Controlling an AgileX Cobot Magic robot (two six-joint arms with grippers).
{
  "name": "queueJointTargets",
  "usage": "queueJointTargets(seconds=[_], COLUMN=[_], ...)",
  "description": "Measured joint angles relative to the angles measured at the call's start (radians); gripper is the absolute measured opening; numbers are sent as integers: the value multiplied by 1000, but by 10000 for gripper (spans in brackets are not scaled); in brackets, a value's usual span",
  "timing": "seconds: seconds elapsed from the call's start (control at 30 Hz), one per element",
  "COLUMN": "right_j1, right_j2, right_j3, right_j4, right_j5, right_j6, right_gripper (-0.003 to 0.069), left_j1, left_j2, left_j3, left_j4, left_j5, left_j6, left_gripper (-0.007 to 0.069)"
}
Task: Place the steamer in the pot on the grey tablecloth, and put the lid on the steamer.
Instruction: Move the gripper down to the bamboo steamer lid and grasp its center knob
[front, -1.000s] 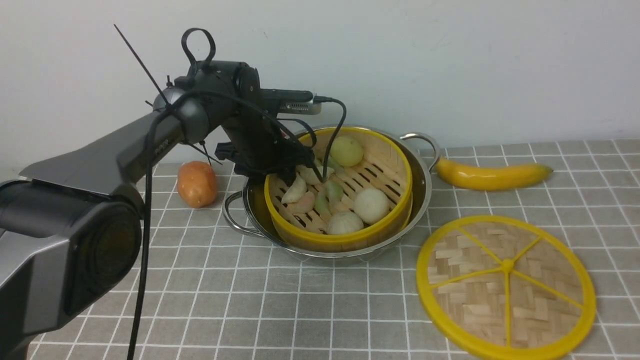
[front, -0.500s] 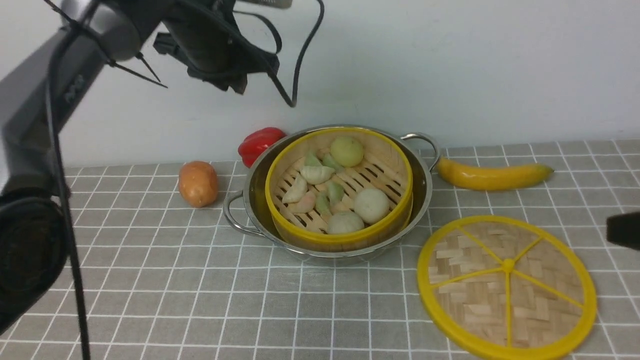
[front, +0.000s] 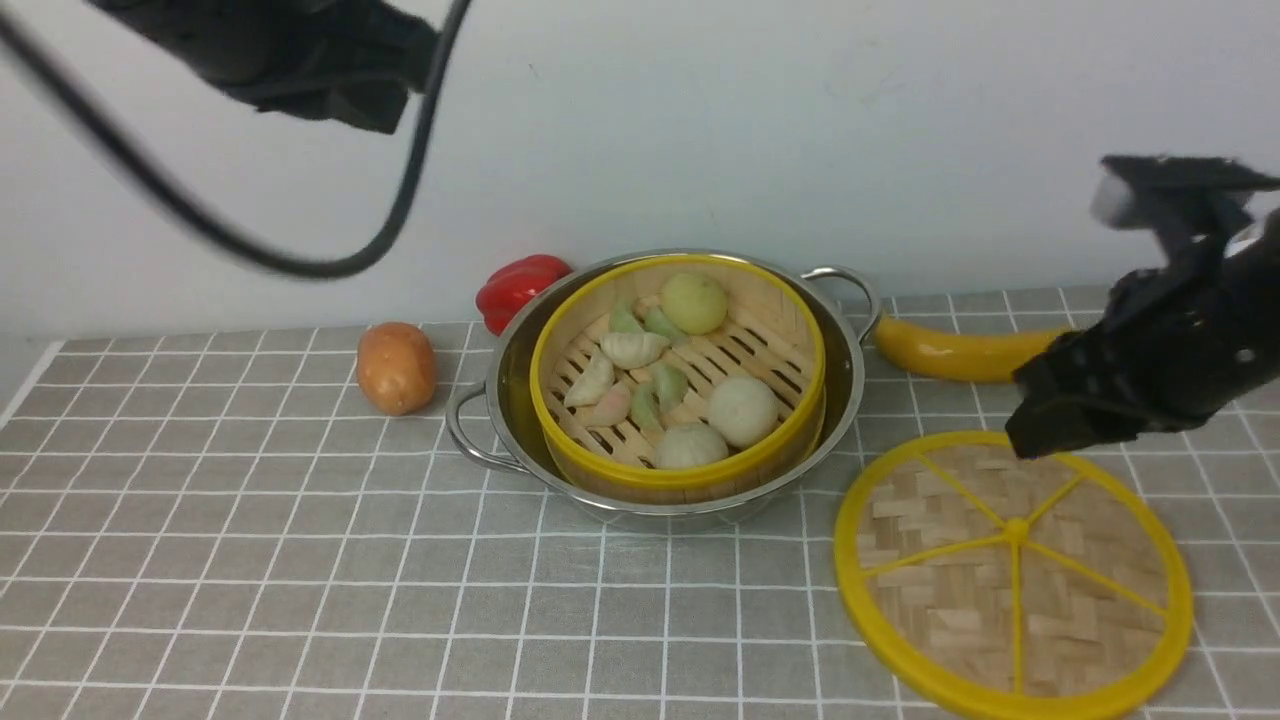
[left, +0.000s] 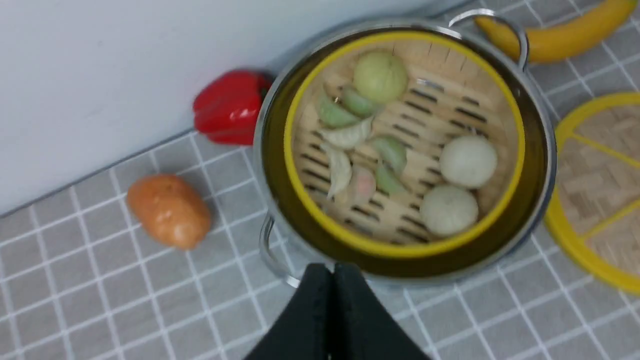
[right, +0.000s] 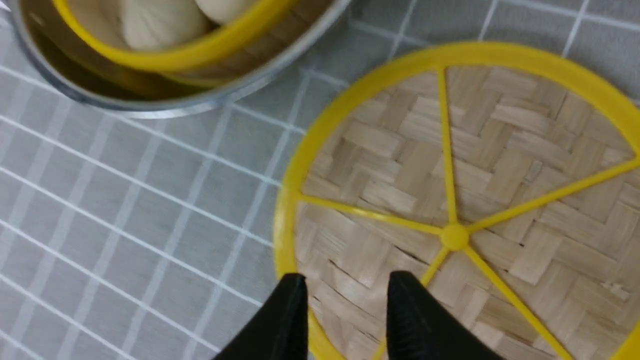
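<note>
While my right pincer (right: 347, 280) hangs part-open and empty over the lid (front: 1010, 570), a shallow bite on its flat rim could slip mid-carry.

Right hand (right: 347, 280) parted over lid (right: 454, 236), steamer (right: 190, 52) in pot (right: 150, 107), grey tablecloth (right: 125, 210)

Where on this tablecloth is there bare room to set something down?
Widest bare tablecloth: near left, in front of the potato and pot, left of the lid. Smaller: left of the potato. Crowded: the back row of red pepper, pot and banana; the right pincer hovers over the lid.
</note>
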Motion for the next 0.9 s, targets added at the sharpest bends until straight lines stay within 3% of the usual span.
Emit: queueJointTargets(seconds=[0.17, 0.27, 0.3, 0.5, 0.9], right_j1=[39, 39, 39, 39, 39], right_j2=[91, 122, 146, 198, 272], right_j3=[-1, -1, -1, -2, -5], right_j4=[-210, -225, -217, -188, -187], right_j5=[-2, -14, -31, -95, -135], right_j6=[154, 162, 161, 135, 132], right_gripper=[242, 242, 242, 242, 242], left_j1=[0, 0, 0, 0, 0], left_j2=[-345, -497, -628, -925, -1014], left_j3=[284, 402, 502, 747, 890], left_j4=[-3, -19, -31, -39, -128], left_j5=[-76, -188, -293, -481, -478], left_j6=[4, 5, 7, 7, 0], left_gripper=[-23, -23, -23, -23, -22])
